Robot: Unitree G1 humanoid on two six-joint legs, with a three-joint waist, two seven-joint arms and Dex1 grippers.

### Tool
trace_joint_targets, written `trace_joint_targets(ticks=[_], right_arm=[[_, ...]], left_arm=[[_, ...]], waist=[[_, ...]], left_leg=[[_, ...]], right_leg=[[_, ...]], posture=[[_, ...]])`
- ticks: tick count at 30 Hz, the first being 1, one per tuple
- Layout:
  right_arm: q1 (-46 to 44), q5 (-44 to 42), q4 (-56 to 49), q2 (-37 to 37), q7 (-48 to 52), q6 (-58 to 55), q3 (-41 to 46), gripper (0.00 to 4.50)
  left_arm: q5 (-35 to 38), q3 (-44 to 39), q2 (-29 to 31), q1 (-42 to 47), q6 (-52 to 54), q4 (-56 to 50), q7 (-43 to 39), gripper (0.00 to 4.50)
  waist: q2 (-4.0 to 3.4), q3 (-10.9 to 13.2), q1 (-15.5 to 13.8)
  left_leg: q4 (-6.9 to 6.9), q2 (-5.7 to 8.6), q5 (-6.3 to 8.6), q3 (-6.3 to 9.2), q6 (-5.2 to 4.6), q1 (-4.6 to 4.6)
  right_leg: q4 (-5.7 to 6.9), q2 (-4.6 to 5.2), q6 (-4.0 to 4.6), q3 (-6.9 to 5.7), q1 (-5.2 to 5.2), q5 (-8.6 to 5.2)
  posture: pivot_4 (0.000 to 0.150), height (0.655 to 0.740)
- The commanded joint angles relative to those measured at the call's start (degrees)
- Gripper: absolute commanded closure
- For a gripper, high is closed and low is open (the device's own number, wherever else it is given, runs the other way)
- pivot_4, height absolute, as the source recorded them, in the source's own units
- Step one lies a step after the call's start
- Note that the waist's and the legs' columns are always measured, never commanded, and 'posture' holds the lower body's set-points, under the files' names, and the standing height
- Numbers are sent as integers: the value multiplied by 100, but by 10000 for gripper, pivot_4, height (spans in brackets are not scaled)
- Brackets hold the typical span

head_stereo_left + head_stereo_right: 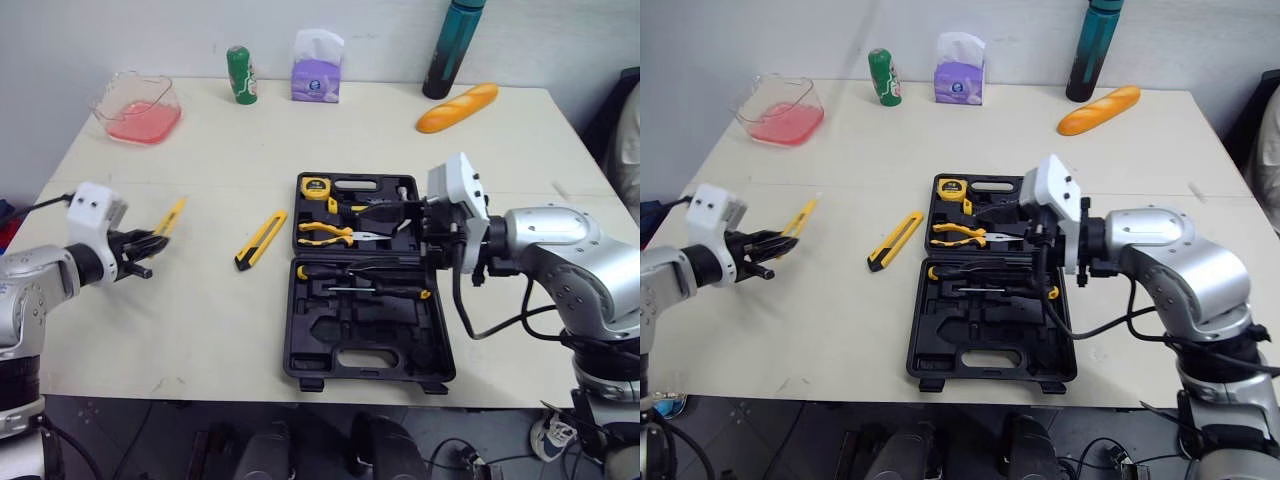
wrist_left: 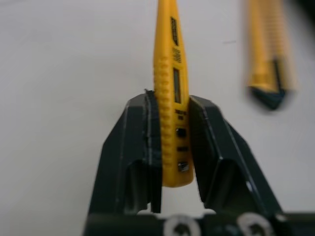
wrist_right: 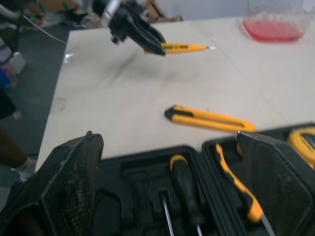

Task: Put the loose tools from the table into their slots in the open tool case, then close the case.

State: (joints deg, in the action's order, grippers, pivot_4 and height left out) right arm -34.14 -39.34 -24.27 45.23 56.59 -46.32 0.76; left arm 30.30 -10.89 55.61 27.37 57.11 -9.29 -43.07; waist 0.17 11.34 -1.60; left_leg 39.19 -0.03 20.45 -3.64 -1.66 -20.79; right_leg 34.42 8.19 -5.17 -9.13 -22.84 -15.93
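The left gripper [image 1: 150, 243] clamps the slim yellow tester pen [image 1: 172, 215] at the left of the pale table [image 1: 300, 130], its tip pointing far and slightly right. The right gripper [image 1: 425, 225] hangs spread and empty over the open black plastic tool case [image 1: 340, 345]

Print on the yellow pen [image 2: 170, 88] cannot be read.

Both arms wear rounded silver-grey shells, the left arm [image 1: 30, 285] and the right arm [image 1: 570, 250] alike, with black joints. A white boxy camera housing caps each wrist; the left housing [image 1: 92, 210] bears two small dark dots. A black cable [image 1: 478, 336] loops beneath the right forearm. The left end effector [image 2: 171, 98] and the right end effector [image 3: 167, 136] have black wedge-shaped fingers [image 3: 69, 172], mesh-textured on the right.
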Motion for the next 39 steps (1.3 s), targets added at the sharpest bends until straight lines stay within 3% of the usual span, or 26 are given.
trace_joint_targets(ticks=[1,4,11,16,26,39], right_arm=[[426,-256,-497,348,-39,-138,537,0],[1085,-439,-886,600,-198,-345,1000,0],[2252,-819,-1739,674,-832,-648,1735,0],[2789,-1074,-2147,585,-1334,-752,2068,0],[3493,-1365,-2589,644,-1840,-763,2582,0],[3688,-1631,-2576,776,-2109,-641,2645,0]], left_arm=[[338,959,234,627,-90,-519,-1314,40106],[152,1973,43,1314,-201,-468,-2000,40106],[-428,3671,-892,2611,-135,321,-2770,40106],[-1169,4428,-1432,3077,-837,1115,-3127,40106],[-1957,4688,-2282,3391,-1379,2235,-3342,40106],[-2417,4613,-2419,3335,-1414,2496,-3384,40106]], waist=[[-3,1,-4],[-6,3,3],[-3,5,10],[-3,5,-6],[-1,6,-30],[-1,6,-33]], left_leg=[[0,3,0,1,-1,-4],[1,4,-4,-9,-8,-14],[5,-1,-18,-22,-10,-19],[8,1,-20,-20,-14,-26],[24,6,-22,-17,-21,-41],[52,5,-19,-13,-26,-42]], right_leg=[[-1,-27,0,-3,-1,0],[-7,-40,-10,9,-9,6],[9,-62,-13,5,-20,7],[12,-61,-13,4,-29,7],[22,-55,-18,1,-40,10],[46,-49,-18,9,-39,10]], posture=[[1500,7400],[1500,7400],[1500,7400],[1500,7400],[1500,7400],[1500,7400]])
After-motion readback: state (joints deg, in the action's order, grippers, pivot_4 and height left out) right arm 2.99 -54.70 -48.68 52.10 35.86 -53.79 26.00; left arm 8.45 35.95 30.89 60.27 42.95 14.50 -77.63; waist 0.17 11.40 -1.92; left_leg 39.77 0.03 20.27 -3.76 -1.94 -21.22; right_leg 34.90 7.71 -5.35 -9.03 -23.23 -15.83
